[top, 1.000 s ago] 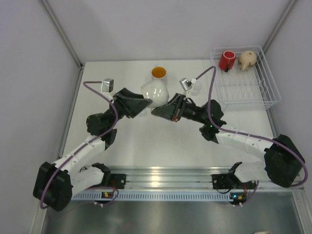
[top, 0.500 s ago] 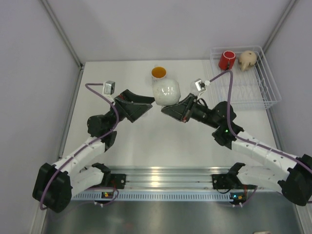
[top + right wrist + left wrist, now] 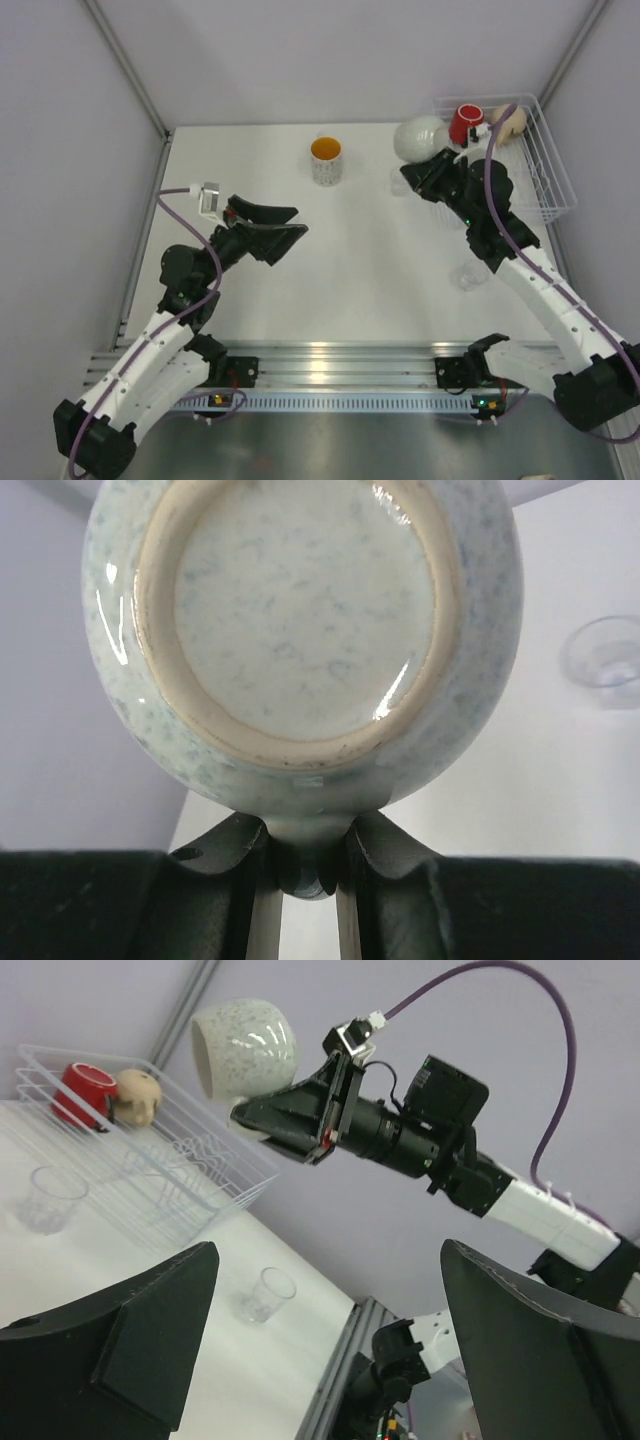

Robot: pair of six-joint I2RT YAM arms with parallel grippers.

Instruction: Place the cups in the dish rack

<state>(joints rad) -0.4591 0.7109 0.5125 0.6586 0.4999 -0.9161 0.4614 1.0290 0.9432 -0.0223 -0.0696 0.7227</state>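
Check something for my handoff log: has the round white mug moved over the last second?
Yes. The round white mug, in the right gripper, went from mid-table rightward to the left edge of the dish rack.

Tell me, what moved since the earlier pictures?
The left gripper let go of the white mug and pulled back, open. The right gripper, shut on its handle, carried it away to the right, up to the corner of the rack. The orange-lined cup, and the red cup and beige mug in the rack, stayed put.
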